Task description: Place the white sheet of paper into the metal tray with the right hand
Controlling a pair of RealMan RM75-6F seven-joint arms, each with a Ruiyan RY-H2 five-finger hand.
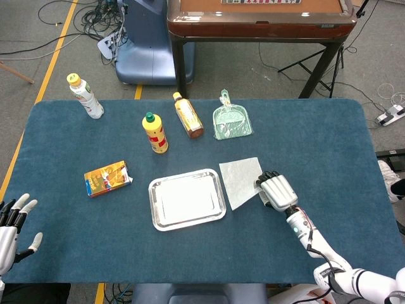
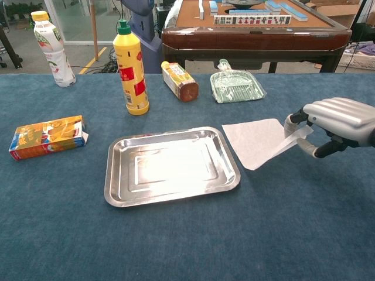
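The white sheet of paper lies just right of the metal tray, its near right corner lifted off the cloth. My right hand pinches that corner between thumb and fingers; the rest of the sheet still touches the table. The tray has nothing in it. My left hand hangs above the table's near left edge with fingers spread and holds nothing; the chest view does not show it.
At the back stand a yellow bottle, a white bottle, a brown bottle lying on its side and a green dustpan. An orange box lies left of the tray. A wooden table stands behind.
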